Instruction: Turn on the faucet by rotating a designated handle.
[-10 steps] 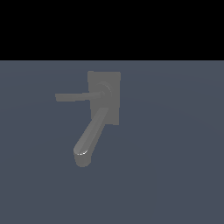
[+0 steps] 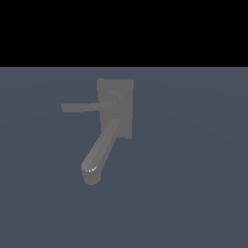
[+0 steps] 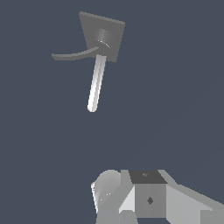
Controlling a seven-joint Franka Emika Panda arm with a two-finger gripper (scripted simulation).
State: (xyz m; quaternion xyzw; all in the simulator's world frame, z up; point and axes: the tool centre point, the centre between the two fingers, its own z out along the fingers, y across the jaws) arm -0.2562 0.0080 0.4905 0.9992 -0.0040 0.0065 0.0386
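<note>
The grey faucet has a flat rectangular base plate and a round hub. In the exterior view its thin handle sticks out toward that view's left. The thick spout runs down and to the left, ending in a rounded tip. In the wrist view the faucet lies far ahead. There the handle shows as a thin, slightly bowed strip and the spout as a bright rod. Only part of my gripper shows in the wrist view, far from the handle and touching nothing. It is out of the exterior view.
The faucet stands on a plain blue-grey floor. A black band fills the top of the exterior view. Nothing else is in view.
</note>
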